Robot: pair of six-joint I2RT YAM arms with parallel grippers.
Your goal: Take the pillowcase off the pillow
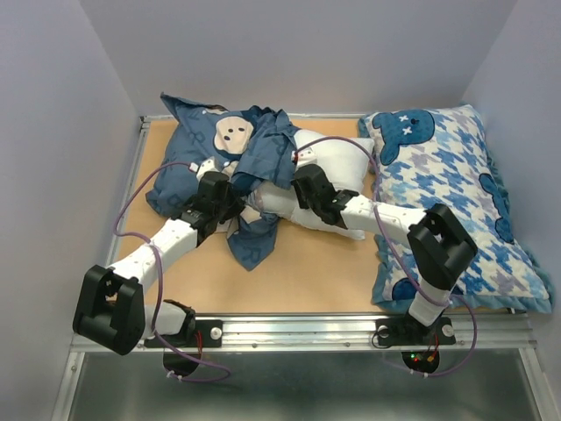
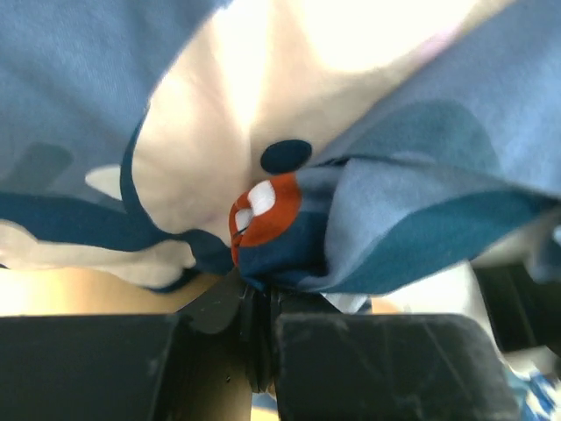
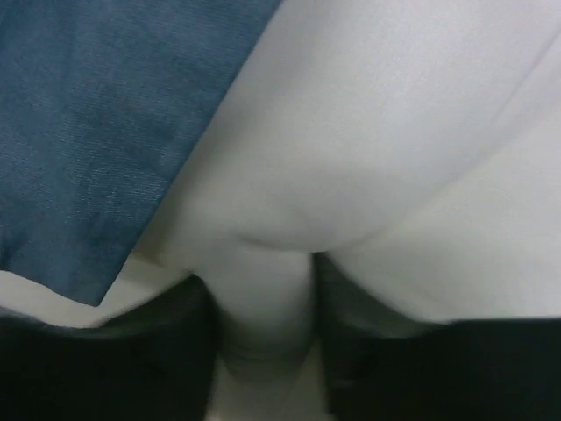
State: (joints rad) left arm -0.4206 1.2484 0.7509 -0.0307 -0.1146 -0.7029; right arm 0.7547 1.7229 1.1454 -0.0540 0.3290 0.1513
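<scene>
A: Nearest to us, the left gripper (image 2: 259,298) is closed on a bunch of the pillowcase (image 2: 421,219). And the right one?

B: The right gripper (image 3: 263,298) seems to pinch a fold of the pillow (image 3: 394,158), but the view is blurred.

A: Further back, the pillowcase lies bunched over the pillow's left end, and the right end is bare.

B: Then I would anchor the pillow with the right and draw the cloth leftward, slowly, so no grip slips.

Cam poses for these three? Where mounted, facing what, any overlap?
Top external: above and behind the bases, looking down on the table; both arms show.
Left wrist: on that wrist, looking along the left claw, shut on the pillowcase.
Right wrist: on that wrist, looking along the right claw into the pillow.
Shared: pillowcase in all three.
</scene>
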